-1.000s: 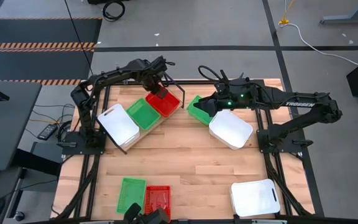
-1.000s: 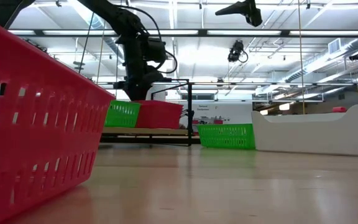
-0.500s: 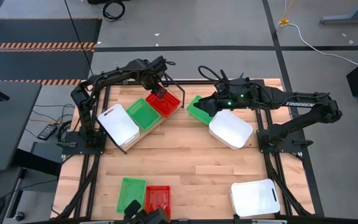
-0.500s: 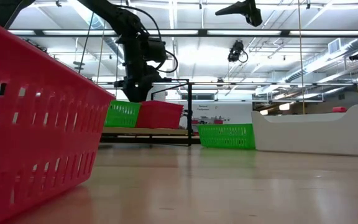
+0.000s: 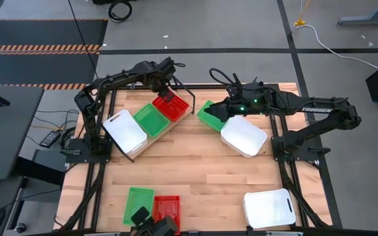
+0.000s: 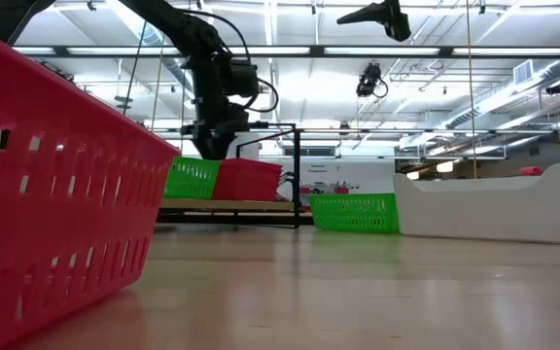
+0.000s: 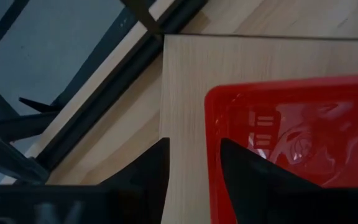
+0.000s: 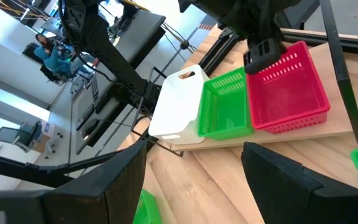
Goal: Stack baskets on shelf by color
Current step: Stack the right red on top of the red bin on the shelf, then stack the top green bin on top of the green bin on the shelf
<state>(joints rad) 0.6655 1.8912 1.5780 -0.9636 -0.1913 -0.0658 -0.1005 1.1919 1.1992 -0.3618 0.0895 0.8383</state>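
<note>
The shelf (image 5: pixel 151 128) lies slantwise on the bench (image 5: pixel 195 177) and carries one white basket (image 5: pixel 125 130), one green basket (image 5: pixel 151 120) and one red basket (image 5: pixel 172 107) side by side. This is the placing of the red one. The left gripper (image 5: pixel 165 96) sits at the red basket's outer rim, at the shelf end farthest from the white basket; in the left wrist view its fingers (image 7: pixel 145 171) stand spread, one over the bare plank and one inside the red wall, so they straddle the rim and seem loosened rather than pinching it.

The right gripper (image 5: pixel 223 109) hovers above a second green basket (image 5: pixel 209 115), beyond the red end of the shelf, with a second white basket (image 5: pixel 243 136) just past it. Its fingers (image 8: pixel 123 177) are parted and hold nothing.

Three more baskets wait at the bench edge far from the shelf.

Next, I judge, the left arm should lift clear of the red rim. The right should then close on the loose green basket and nest it squarely into the green one on the shelf.
</note>
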